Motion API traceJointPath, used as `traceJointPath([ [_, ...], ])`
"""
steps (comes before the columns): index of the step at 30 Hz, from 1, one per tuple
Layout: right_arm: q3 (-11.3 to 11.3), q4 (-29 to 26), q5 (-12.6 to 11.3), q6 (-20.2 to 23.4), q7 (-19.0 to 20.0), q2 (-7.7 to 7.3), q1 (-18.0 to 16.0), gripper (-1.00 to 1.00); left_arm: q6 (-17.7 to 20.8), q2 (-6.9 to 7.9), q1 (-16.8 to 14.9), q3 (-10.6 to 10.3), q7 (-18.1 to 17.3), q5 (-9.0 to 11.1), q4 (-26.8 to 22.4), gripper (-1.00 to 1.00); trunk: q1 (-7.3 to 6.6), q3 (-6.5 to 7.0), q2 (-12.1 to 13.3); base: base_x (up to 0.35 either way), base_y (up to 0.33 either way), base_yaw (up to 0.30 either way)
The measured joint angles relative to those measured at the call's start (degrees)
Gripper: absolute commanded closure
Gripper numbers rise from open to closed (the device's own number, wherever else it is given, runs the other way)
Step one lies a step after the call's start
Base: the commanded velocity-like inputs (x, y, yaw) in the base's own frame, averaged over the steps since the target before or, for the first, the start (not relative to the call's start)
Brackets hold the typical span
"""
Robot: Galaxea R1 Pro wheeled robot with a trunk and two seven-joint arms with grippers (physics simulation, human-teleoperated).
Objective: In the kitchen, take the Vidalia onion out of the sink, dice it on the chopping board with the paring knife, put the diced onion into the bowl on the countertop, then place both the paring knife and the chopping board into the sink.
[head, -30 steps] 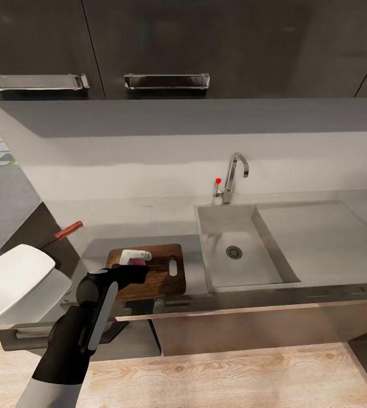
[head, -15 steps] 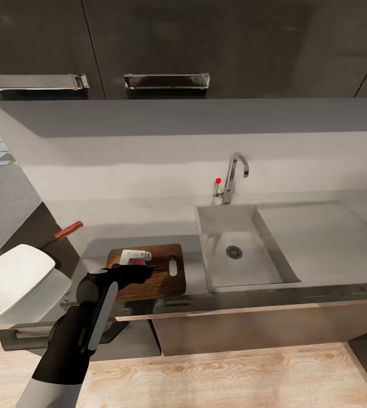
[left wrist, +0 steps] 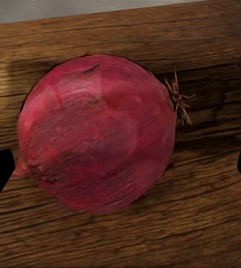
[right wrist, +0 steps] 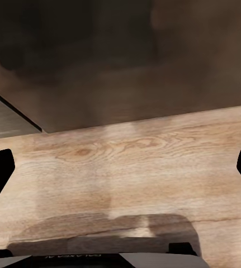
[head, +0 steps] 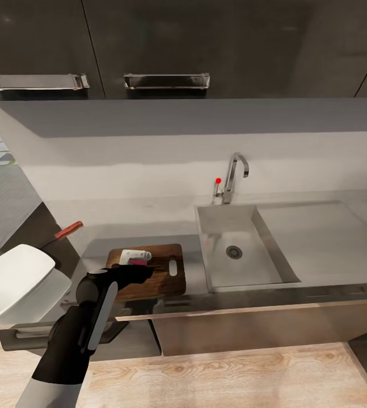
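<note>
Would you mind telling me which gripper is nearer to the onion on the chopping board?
The left gripper is nearer: it sits right over the onion on the chopping board, fingers spread either side. The right gripper points at wooden floor, away from the onion.

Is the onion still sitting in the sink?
No, the onion lies on the chopping board, between the open left end effector's fingertips, and the sink basin holds just its drain.

Layout around the sink (head: 241,258)
Chopping board (head: 161,278) lies left of it, onion (left wrist: 98,131) on the board; bowl (head: 14,281) and paring knife (head: 67,230) farther left.
</note>
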Motion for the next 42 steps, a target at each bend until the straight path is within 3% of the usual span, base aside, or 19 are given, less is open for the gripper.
traceJointPath([
  [16, 0.01, 0.0, 0.0, 0.0, 0.16, 0.0, 0.0, -1.0, 0.0, 0.0, 0.0, 0.05, 0.0, 0.0, 0.0, -1.0, 0.02, 0.43, 0.0, -0.03, 0.0, -0.022],
  [29, 0.0, 0.0, 0.0, 0.0, 0.16, 0.0, 0.01, -1.0, 0.0, 0.03, 0.01, 0.06, 0.0, 0.01, -0.01, -1.0, 0.03, 1.54, 0.01, -0.325, 0.0, -0.062],
  [42, 0.01, 0.0, 0.0, 0.0, 0.16, 0.0, 0.0, -1.0, 0.0, 0.16, 0.02, -0.05, 0.0, 0.0, 0.0, -1.0, 0.03, 1.62, 0.01, -0.342, 0.0, -0.002],
])
